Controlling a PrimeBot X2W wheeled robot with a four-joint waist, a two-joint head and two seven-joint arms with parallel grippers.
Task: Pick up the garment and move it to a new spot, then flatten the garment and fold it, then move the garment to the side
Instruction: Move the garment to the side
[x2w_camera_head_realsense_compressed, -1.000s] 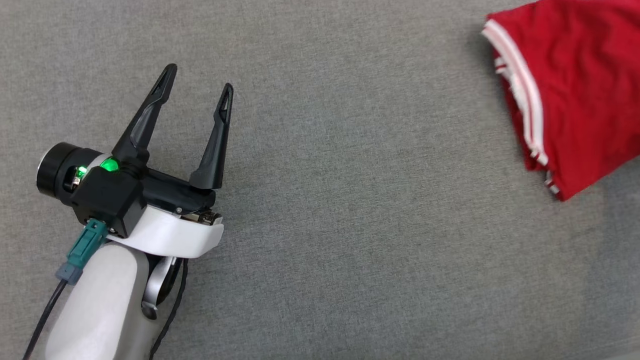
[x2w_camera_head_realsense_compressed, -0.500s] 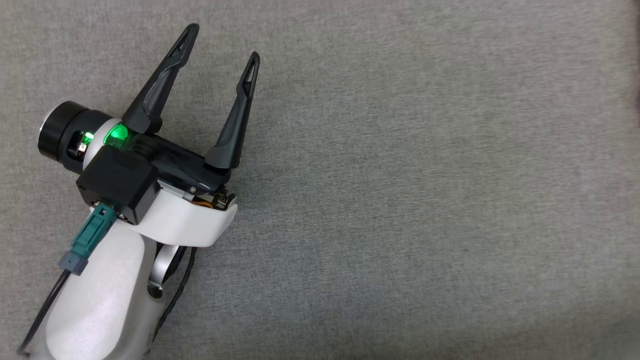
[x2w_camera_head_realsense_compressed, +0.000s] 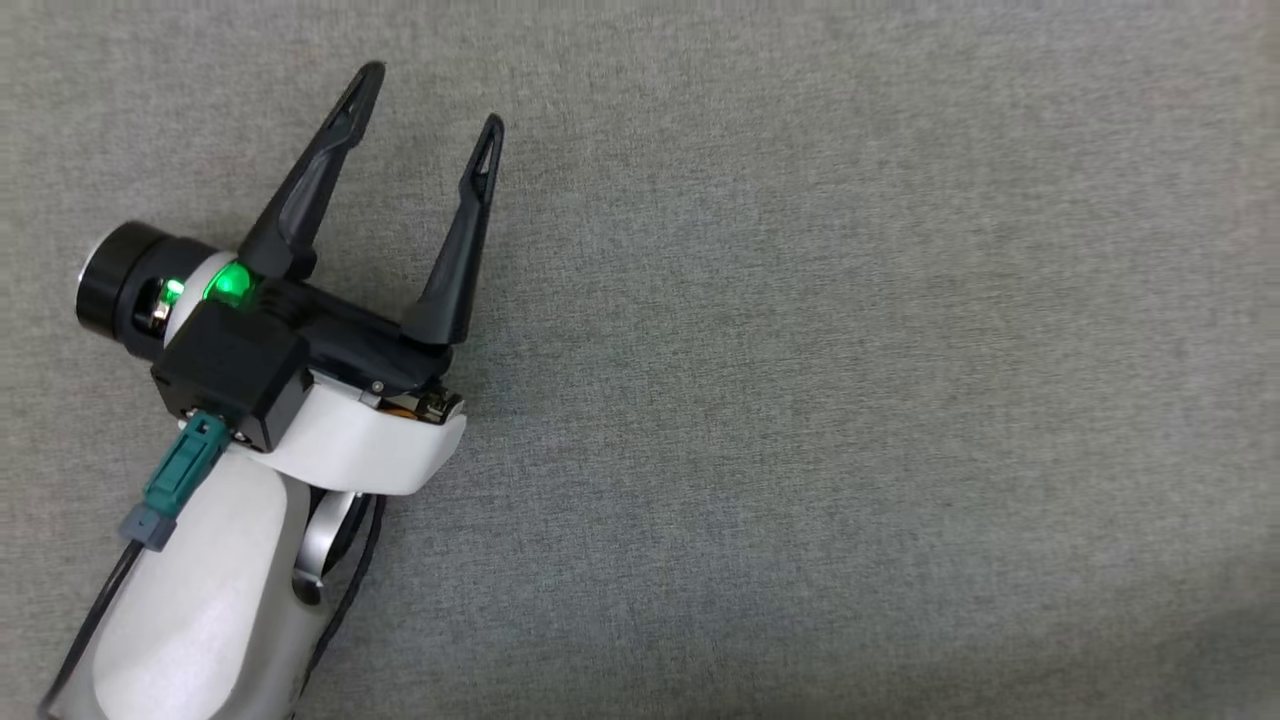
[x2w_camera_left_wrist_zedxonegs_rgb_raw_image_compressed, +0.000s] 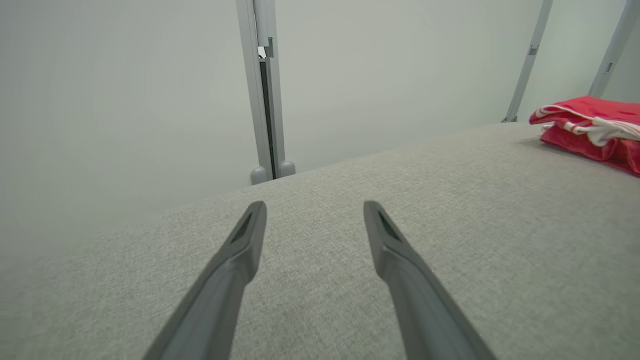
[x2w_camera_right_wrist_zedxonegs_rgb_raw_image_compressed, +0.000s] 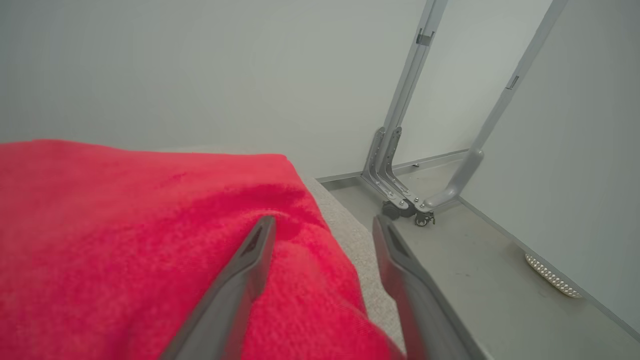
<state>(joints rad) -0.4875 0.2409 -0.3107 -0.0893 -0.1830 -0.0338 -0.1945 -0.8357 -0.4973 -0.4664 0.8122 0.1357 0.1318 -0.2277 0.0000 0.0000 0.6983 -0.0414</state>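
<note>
The garment (x2w_camera_right_wrist_zedxonegs_rgb_raw_image_compressed: 125, 240) is red with white striped trim and lies folded on the grey cloth surface. In the right wrist view it lies under my right gripper (x2w_camera_right_wrist_zedxonegs_rgb_raw_image_compressed: 322, 225), whose fingers stand apart over its edge, open and holding nothing. In the left wrist view the garment (x2w_camera_left_wrist_zedxonegs_rgb_raw_image_compressed: 590, 125) rests far off at the right edge. My left gripper (x2w_camera_head_realsense_compressed: 431, 96) hovers open over bare grey cloth at the left of the head view, and in its own wrist view the left gripper (x2w_camera_left_wrist_zedxonegs_rgb_raw_image_compressed: 314, 205) has nothing between its fingers.
The grey cloth surface (x2w_camera_head_realsense_compressed: 800, 400) spreads across the head view. Its edge (x2w_camera_right_wrist_zedxonegs_rgb_raw_image_compressed: 350, 240) drops to a grey floor (x2w_camera_right_wrist_zedxonegs_rgb_raw_image_compressed: 475, 280) just right of the garment. Metal frame posts (x2w_camera_right_wrist_zedxonegs_rgb_raw_image_compressed: 400, 150) stand there, and another post (x2w_camera_left_wrist_zedxonegs_rgb_raw_image_compressed: 265, 100) stands by the pale wall.
The head view has shifted, so the red garment at its upper right a second ago has passed out of the picture. The left gripper stays open, now slightly higher in the picture.
</note>
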